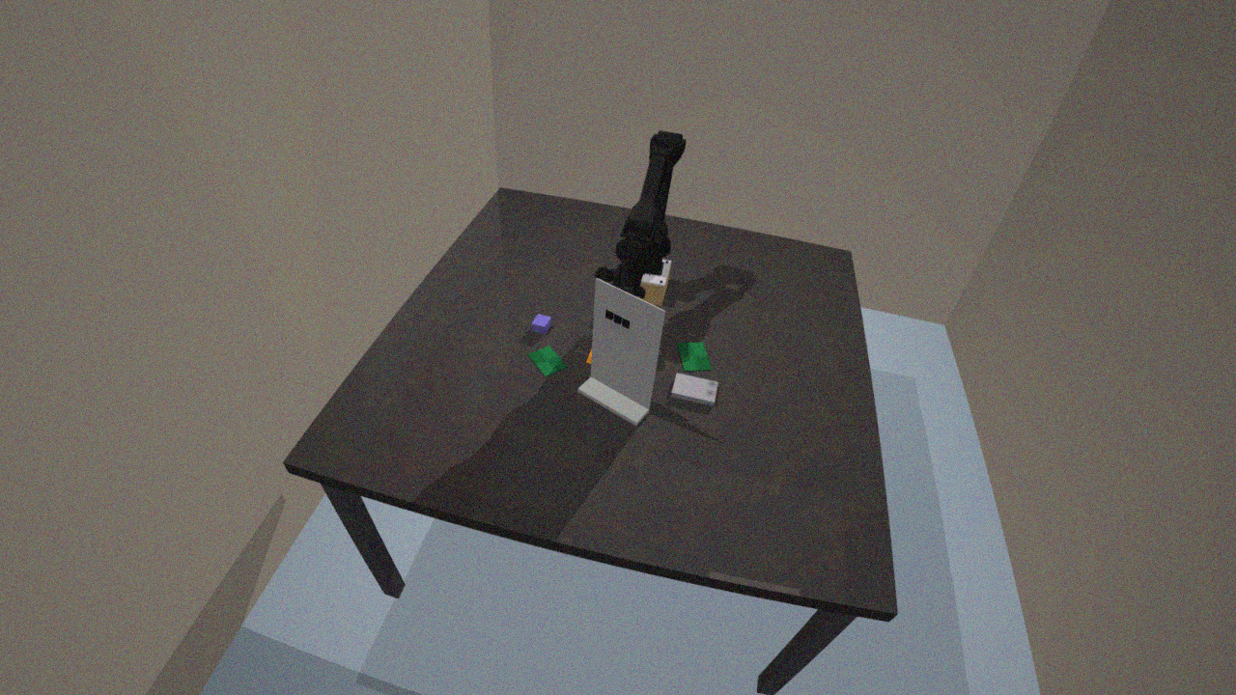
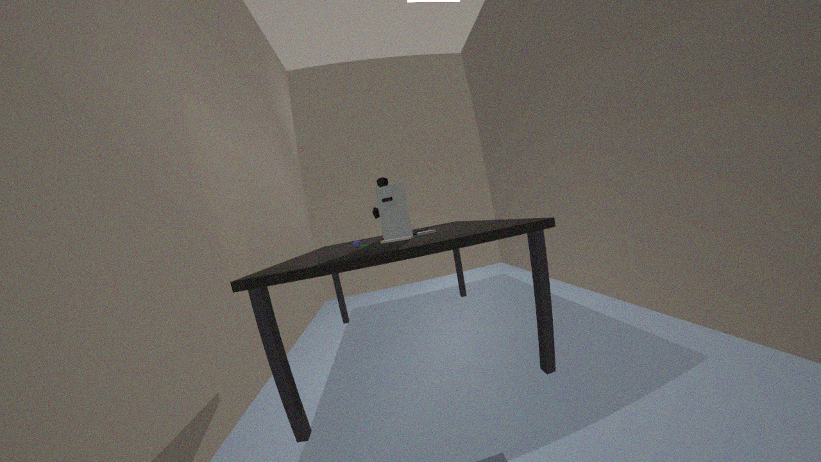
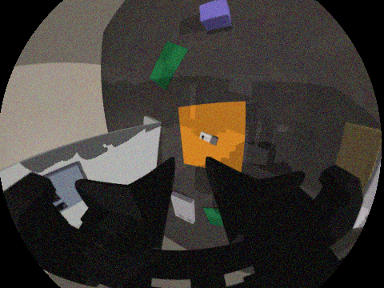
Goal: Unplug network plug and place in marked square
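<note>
A small white-and-grey plug [image 3: 210,136] is seen lying on a flat orange square [image 1: 590,355] [image 3: 216,116], near the center of the wrist view, on a dark rectangular table [image 1: 734,484] [image 2: 470,230] [image 3: 288,52]. It lies well inside the marked edges, apart from the upright pale-grey panel [image 1: 624,363] [image 2: 396,218] [image 3: 140,152] at left. Above it, the black two-fingered gripper [image 1: 624,281] [image 2: 376,212] [image 3: 190,162] is held partly open, about a third of its spread, with nothing gripped. Unlocking, extraction, placement and release are judged complete. Little appears to be left beyond a clear, motionless finish; the fingers look apart from the plug, though contact between the arm and panel cannot be fully ruled out where both overlap at the center of the top view.
</note>
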Available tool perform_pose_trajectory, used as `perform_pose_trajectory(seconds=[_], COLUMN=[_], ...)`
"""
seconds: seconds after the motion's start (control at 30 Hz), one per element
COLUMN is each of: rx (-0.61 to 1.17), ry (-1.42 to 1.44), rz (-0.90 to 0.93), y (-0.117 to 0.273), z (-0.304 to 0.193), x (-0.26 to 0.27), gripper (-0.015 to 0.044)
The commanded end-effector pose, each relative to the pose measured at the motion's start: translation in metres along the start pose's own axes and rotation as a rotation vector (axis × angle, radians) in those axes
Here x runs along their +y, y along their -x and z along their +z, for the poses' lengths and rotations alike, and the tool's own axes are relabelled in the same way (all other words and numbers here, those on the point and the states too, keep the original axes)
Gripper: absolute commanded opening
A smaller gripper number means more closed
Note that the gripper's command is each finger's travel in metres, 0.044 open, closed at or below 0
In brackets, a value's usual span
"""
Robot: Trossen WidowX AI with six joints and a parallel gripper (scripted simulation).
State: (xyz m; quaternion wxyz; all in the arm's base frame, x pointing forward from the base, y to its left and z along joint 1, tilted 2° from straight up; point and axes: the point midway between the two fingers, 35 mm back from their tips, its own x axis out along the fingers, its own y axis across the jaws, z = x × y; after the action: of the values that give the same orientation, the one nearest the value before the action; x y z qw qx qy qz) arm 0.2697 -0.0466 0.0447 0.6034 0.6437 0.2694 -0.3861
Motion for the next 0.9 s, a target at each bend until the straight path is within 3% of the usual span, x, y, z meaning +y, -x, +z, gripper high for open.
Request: perform_pose_trajectory(seconds=[0.0,0.87], rx=[-0.003,0.0], ry=[-0.004,0.0], rz=[0.022,0.002], y=[0.009,0.036], z=[0.0,0.0], x=[0.01,0.019], gripper=[0.0156,0.0156])
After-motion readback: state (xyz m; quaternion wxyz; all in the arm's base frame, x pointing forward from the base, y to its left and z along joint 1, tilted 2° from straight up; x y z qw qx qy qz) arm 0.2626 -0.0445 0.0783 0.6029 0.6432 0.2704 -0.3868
